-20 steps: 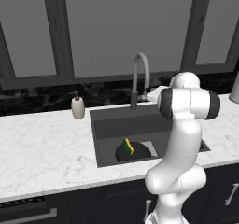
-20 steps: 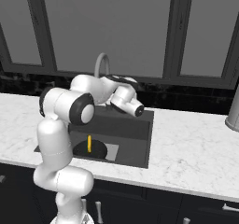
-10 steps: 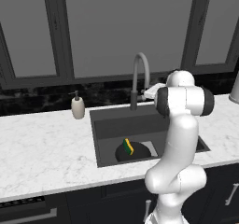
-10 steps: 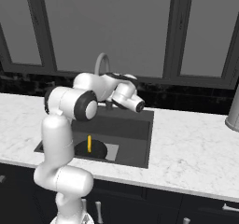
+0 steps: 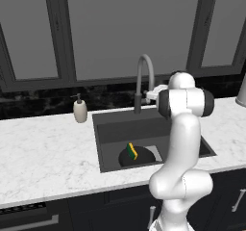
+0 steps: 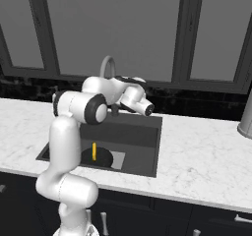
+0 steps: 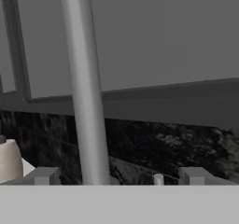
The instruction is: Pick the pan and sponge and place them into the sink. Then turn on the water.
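The pan [image 5: 137, 157] lies inside the sink [image 5: 110, 129], at its near edge, with the sponge [image 5: 131, 151] resting tilted on top of it. Behind the basin rises the curved faucet [image 5: 144, 76], its neck a thick upright bar in the hand view. The gripper [image 7: 116, 177] sits just in front of that neck, jaws spread wide and grasping nothing. A soap dispenser [image 5: 79, 109] stands on the marble counter [image 5: 43, 153], left of the sink.
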Robot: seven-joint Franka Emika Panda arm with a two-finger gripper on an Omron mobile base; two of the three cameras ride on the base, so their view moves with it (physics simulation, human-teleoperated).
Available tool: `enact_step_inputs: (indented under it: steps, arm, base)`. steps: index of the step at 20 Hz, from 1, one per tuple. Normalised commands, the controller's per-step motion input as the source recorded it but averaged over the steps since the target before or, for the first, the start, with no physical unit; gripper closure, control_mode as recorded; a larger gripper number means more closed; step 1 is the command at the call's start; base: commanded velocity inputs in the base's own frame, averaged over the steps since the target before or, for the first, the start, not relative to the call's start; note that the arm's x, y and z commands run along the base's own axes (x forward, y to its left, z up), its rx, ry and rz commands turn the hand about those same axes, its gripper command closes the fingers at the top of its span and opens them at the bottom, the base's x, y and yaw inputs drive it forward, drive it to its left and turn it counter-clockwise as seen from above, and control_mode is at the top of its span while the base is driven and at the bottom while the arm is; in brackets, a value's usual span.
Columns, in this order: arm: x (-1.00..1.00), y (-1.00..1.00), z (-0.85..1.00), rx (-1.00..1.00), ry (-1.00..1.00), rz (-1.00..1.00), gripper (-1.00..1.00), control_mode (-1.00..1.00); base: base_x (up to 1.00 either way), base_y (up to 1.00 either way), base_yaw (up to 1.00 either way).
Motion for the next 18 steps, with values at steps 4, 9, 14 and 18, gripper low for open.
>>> enact_step_inputs:
  steps: [4,9,14,18]
  arm:
    - [0.46,0.00,-0.23,0.00,0.00,0.00,-1.00,-1.00]
    - [0.57,0.00,-0.25,0.00,0.00,0.00,-1.00,-1.00]
    - [0.61,-0.02,-0.22,0.00,0.01,-0.01,-1.00,-1.00]
    - [0.56,-0.05,-0.27,0.00,0.01,-0.01,-1.00,-1.00]
  base:
    - [0.00,0.00,0.00]
    - [0.00,0.00,0.00]
    - [0.00,0.00,0.00]
    - [0.00,0.00,0.00]
